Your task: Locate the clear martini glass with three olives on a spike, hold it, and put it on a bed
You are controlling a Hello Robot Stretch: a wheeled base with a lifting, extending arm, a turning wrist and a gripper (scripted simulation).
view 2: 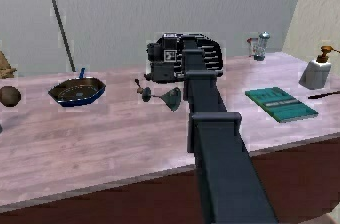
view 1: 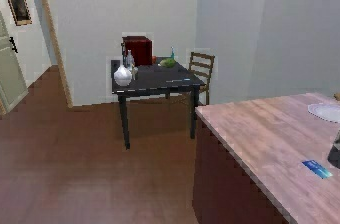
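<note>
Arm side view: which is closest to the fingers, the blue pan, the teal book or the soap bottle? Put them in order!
Counting out from the fingers:
1. Pan: nearest, on the counter toward the view's left.
2. Book: next, lying flat on the other side of the arm, toward the right.
3. Soap bottle: farthest, beyond the book near the right end.

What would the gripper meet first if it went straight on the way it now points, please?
Most likely the black machine on the counter, straight ahead of the gripper; depth is unclear, so contact cannot be judged. To its left lies the dark blue pan.
</note>
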